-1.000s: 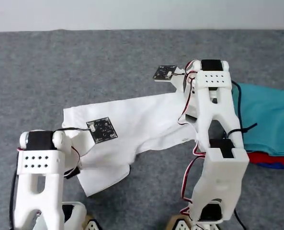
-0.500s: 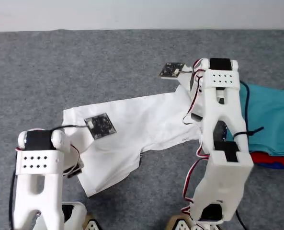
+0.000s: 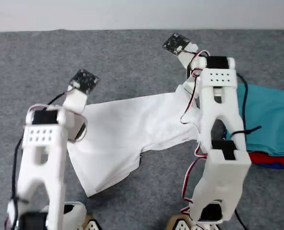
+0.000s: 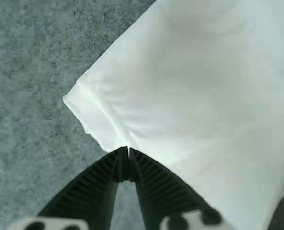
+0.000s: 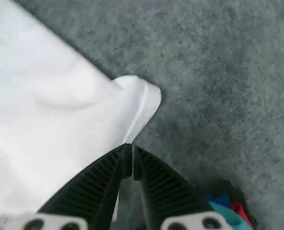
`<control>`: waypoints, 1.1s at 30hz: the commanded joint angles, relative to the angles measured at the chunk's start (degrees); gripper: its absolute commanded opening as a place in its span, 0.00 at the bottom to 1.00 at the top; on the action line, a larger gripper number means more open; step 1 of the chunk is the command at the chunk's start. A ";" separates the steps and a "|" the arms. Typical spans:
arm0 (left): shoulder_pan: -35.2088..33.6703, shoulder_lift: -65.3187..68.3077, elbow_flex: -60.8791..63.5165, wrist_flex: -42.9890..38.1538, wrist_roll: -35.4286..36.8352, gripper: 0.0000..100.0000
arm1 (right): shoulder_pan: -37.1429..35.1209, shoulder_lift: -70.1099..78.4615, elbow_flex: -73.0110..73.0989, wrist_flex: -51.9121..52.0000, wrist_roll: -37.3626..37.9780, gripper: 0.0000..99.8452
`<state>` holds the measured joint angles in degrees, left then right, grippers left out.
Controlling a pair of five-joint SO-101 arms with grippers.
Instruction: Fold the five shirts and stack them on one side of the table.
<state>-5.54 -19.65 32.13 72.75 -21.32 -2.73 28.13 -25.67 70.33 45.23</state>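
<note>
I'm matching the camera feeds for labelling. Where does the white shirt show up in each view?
High view: white shirt spread mid-table between the arms.
Left wrist view: its hemmed corner, edge at the left gripper tips.
Right wrist view: another corner, edge at the right gripper tips.
Shared landmark: the gray carpet under it.

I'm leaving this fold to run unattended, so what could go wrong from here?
1. The left gripper and the right gripper have yet to grip the white shirt; either hold may slip once lifted.
2. The shirt's edge nearest the arm bases lies uneven, so the fold may come out crooked.
3. The right arm stands close beside the stack of folded shirts; a sideways swing might knock it.
</note>
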 commanded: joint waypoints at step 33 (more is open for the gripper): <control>-11.69 36.66 -36.44 9.14 4.57 0.01 | 5.41 6.29 -2.99 -8.31 -4.66 0.01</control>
<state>-17.67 24.22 -2.59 79.78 -16.66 1.32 41.76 -25.76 58.99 40.84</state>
